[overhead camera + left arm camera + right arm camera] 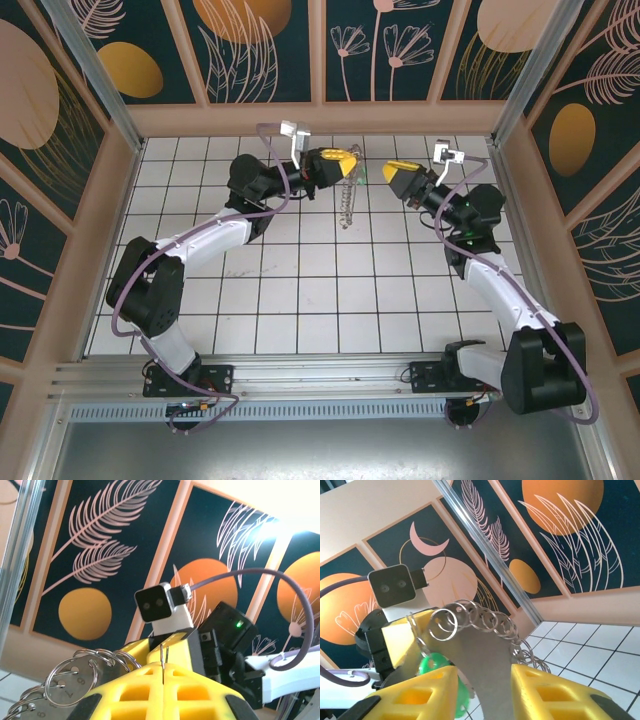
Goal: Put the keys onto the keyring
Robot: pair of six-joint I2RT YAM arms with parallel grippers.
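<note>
Your left end effector (pixel 350 165) is up at the far middle of the tiled desk (pixel 300 290), its yellow fingers pressed together on the keyring (pixel 346 205), which hangs down from it in a narrow silvery string above the tiles. In the left wrist view you can see the thin wire of the hoop pinched upright in the seam between the fingers (pixel 125 695), with a cluster of small numbered rings fanned out to the left (pixel 75 680).

Your right end effector (pixel 392 172) faces it from the right, close but not touching. Its wrist view shows the two yellow fingers (pixel 410 700) standing apart with a clear gap, closed on nothing. The key (pixel 436 666) (the green head is all you really see of it) sits just under the arc of rings (pixel 470 617), beside the left-hand finger in that view. You cannot tell from these views whether it is threaded on the hoop.
</note>
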